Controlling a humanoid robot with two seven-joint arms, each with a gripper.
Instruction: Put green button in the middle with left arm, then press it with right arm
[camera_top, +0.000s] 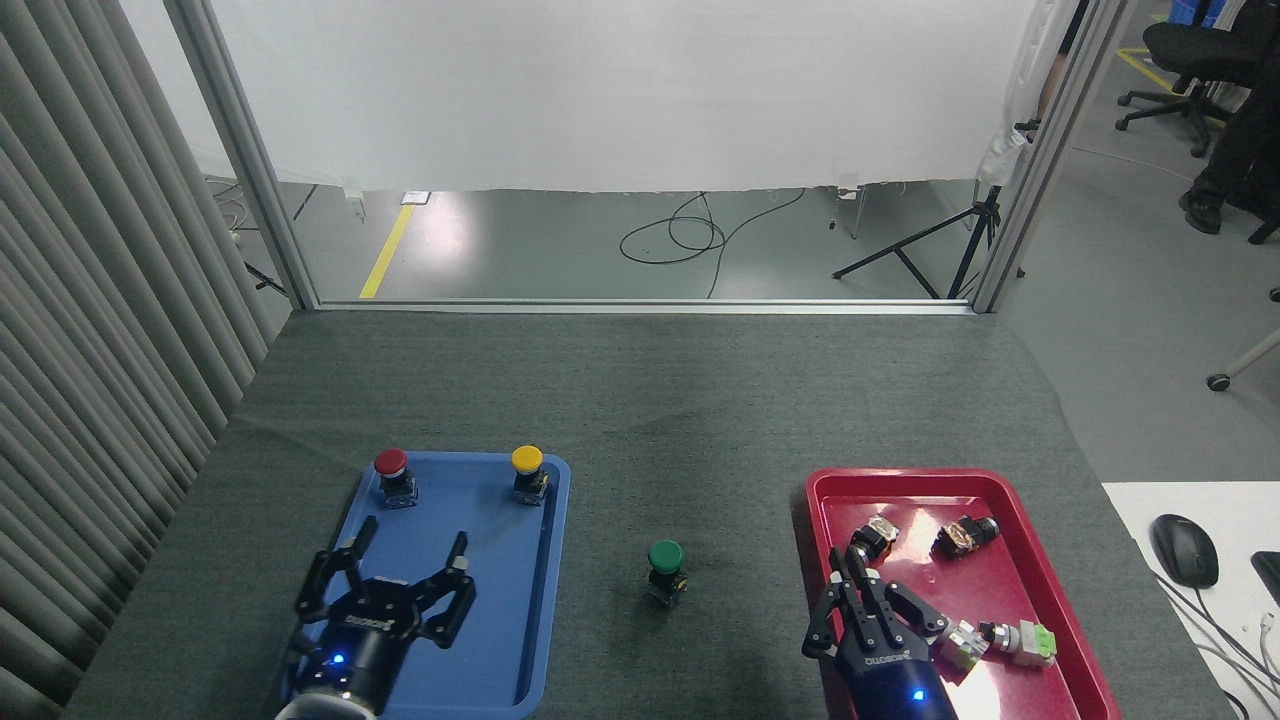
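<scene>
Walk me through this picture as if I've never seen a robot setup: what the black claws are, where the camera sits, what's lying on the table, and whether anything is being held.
The camera sits in the robot's head, looking down at a table under dark grey-green cloth. The two black claws at the bottom are its own grippers. The left gripper hangs with fingers spread over a blue plastic tray, holding nothing. That tray carries a red-capped push button and a yellow-capped push button. The small green-capped push button stands alone, upright, on the bare cloth between the trays. The right gripper has its fingers drawn together over the edge of a red plastic tray; it appears to hold nothing. That tray contains small loose switch parts.
</scene>
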